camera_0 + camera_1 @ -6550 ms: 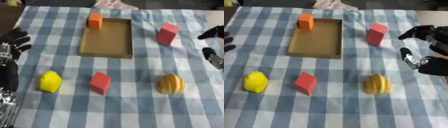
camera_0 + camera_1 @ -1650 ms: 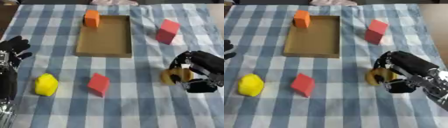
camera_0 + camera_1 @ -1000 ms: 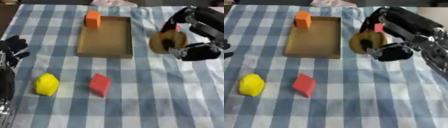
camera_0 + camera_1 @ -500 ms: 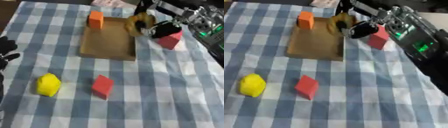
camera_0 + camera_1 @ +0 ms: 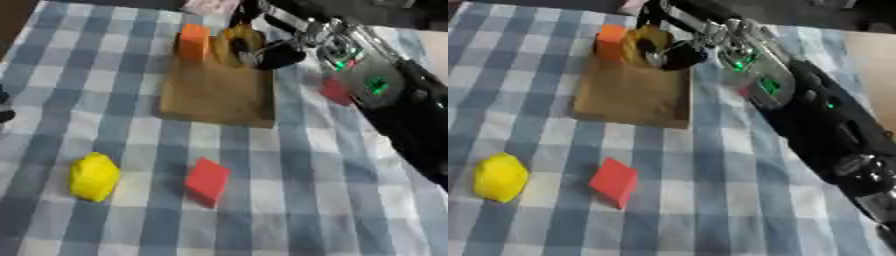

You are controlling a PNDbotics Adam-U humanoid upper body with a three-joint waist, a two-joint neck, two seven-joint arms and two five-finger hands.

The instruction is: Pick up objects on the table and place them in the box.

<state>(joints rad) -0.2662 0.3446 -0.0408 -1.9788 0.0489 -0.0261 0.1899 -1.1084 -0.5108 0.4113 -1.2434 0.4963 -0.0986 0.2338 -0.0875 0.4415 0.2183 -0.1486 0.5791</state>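
The right hand (image 5: 262, 50) has its fingers curled round the croissant (image 5: 234, 44) and holds it over the far end of the box (image 5: 217, 92), just beside the orange block (image 5: 193, 42) at the box's far left corner. The croissant looks longish, light and ridged, so a wrap round its middle suits it. A red block (image 5: 207, 181) and a lemon (image 5: 93, 176) lie near the desk's (image 5: 289, 210) near edge; another red block (image 5: 334, 91) is half hidden behind the arm. The left hand barely shows at the left edge; I cannot tell its fingers.
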